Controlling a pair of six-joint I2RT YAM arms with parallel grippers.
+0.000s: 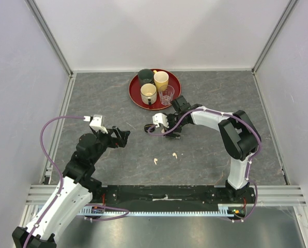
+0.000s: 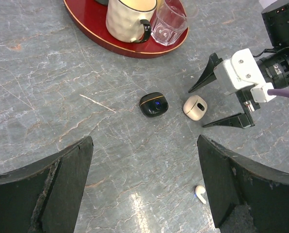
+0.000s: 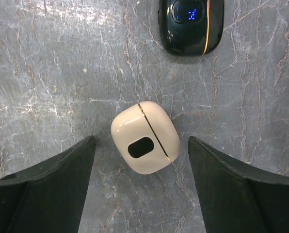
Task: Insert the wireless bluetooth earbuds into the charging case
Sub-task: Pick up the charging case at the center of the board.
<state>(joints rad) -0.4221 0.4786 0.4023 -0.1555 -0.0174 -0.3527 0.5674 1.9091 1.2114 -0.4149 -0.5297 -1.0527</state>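
Approach to the cream charging case [image 2: 195,107] seems the step in hand: the right gripper [image 3: 142,145] straddles it, fingers spread, not touching. The left gripper [image 2: 144,143] hovers, equally wide. Cream earbuds [image 1: 174,154] lie loose on the table [image 1: 92,93], apart from the case, which likely needs pinching and opening next.

Two cases [image 2: 153,104], two earbuds [image 1: 173,154], three mugs [image 1: 148,93], one glass [image 1: 166,94].

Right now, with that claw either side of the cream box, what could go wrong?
The cream case sits slanted between the open fingers of the right gripper, so closing could twist or squirt it away. The black case lies close by and could get bumped. Both look shut, so the cream earbud cannot go in yet.
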